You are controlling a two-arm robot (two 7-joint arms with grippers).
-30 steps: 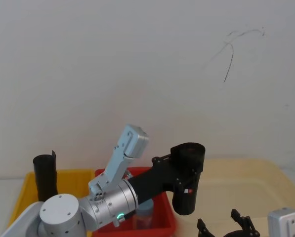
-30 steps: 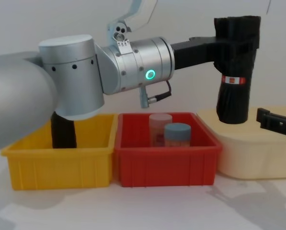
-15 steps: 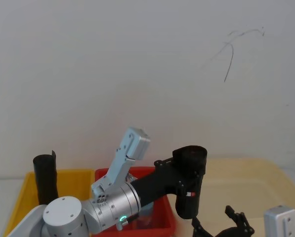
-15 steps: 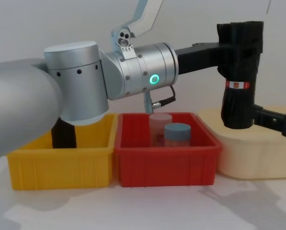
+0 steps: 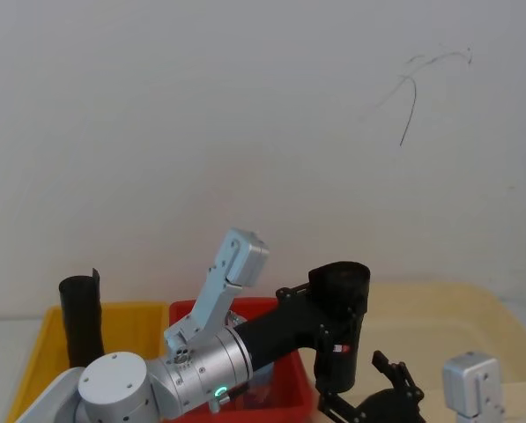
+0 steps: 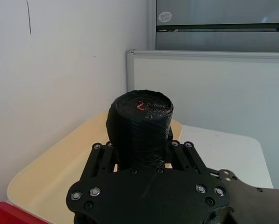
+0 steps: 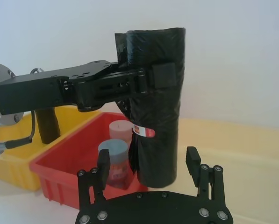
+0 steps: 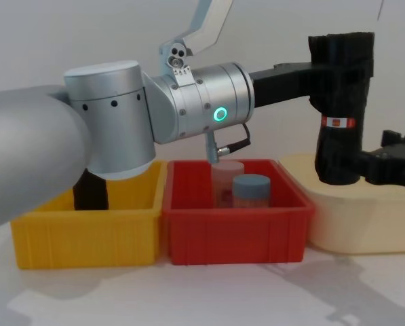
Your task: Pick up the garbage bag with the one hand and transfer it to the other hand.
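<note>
The left gripper [image 8: 338, 66] kept its fingers clamped on the upright garbage bag [image 8: 343, 102], aloft at the red bin's [image 8: 233, 231] 2 o'clock. Within the last second the right gripper [image 7: 147, 163] had slid in from 4 o'clock, open fingers flanking the bag's lower end; the handover looked imminent.

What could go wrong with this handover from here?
The right gripper, open, sits at only the bottom end of the garbage bag, below its label; gripped that low, the tall roll might tip once freed. The left gripper holds it near the top: if it lets go before the right shuts, the bag could drop onto the cream tray.
</note>
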